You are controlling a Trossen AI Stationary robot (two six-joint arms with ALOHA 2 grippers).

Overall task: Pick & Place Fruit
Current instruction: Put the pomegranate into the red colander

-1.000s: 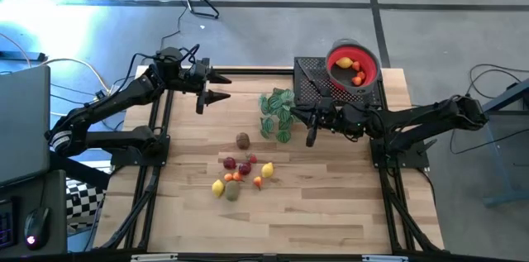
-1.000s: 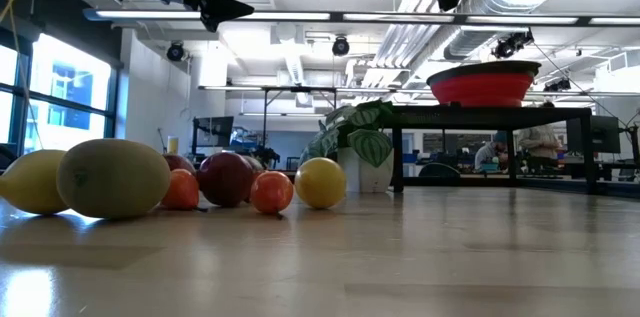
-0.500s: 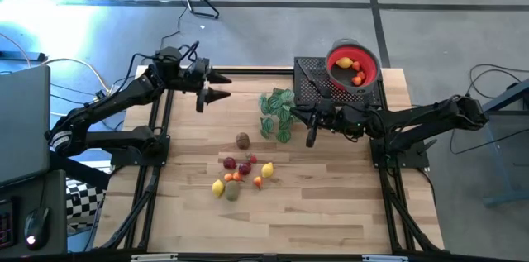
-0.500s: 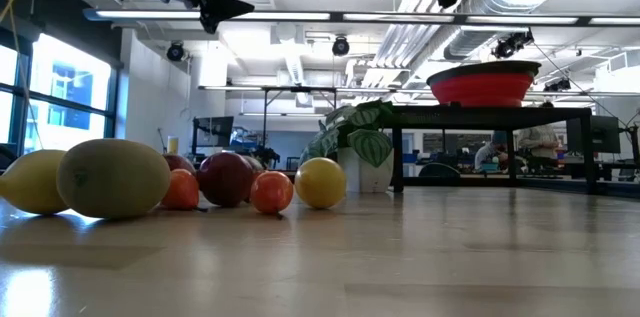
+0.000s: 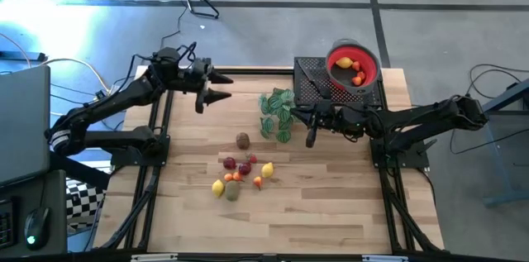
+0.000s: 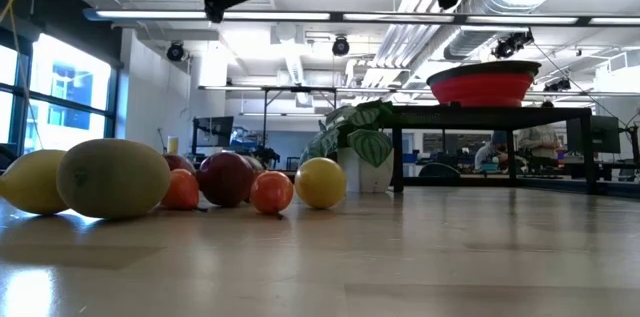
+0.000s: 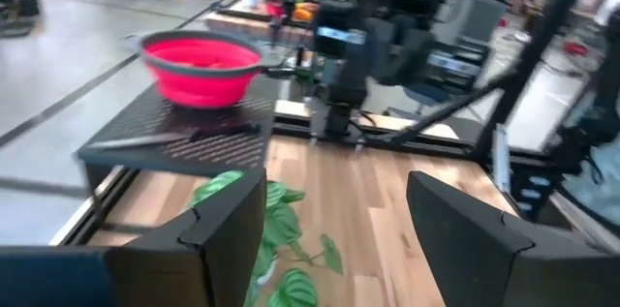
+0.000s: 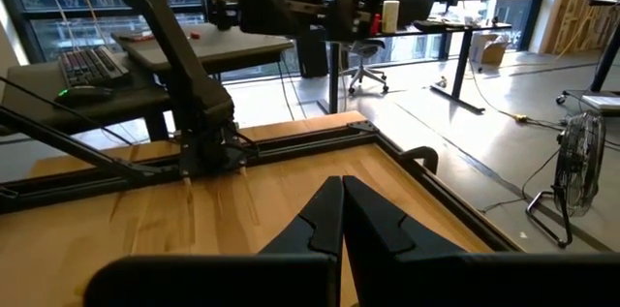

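Table [image 5: 331, 212] is light wood with black frame rails; using the leafy plant sprig [image 5: 277, 111] as the reference point. Left arm reaches in from the side away from the bowl, left gripper [image 5: 221, 88] held above the table near the far edge, well apart from the sprig, fingers spread with nothing between them; the left wrist view shows both fingers [image 7: 228, 220] parted over bare wood and leaves. Right arm comes in from the opposite side, right gripper [image 5: 311, 136] just beside the sprig, fingers pressed together, empty. Black mesh stand [image 5: 310, 78] sits just beyond the sprig at the far edge, carrying the red bowl [image 5: 354, 64], which has a yellow and some orange-red pieces inside. Loose fruit [image 5: 241, 171] is clustered on the table on the near side of the sprig: brown-green piece [image 5: 242, 140] closest to it, then reds, oranges and two lemons farther out. Low view shows the same cluster [image 6: 225, 179] resting on the wood.
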